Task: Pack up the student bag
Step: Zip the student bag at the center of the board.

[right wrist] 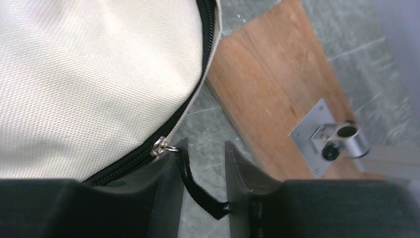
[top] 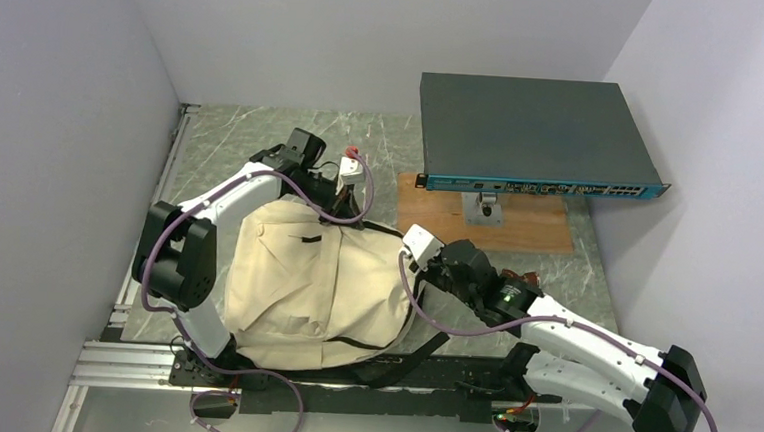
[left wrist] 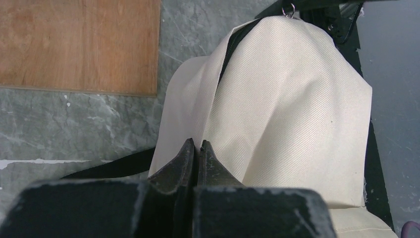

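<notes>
Nearest the lens, the right tool (right wrist: 204, 148) stands half open, the black zipper pull (right wrist: 198, 191) hanging between its jaws, not yet clamped. I would close squarely on that strap near the slider (right wrist: 161, 145), then draw steadily along the zipper's curve. The bag (top: 314, 282) lies on the surface (top: 262, 139); the left tool (left wrist: 197, 145), shut at its 12 o'clock edge, should brace the fabric while the right works at 3 o'clock.

Nothing legible here
The only candidate is the front strip of the switch (top: 543, 187): there may be tiny markings by its ports, but they're way too small to read.
</notes>
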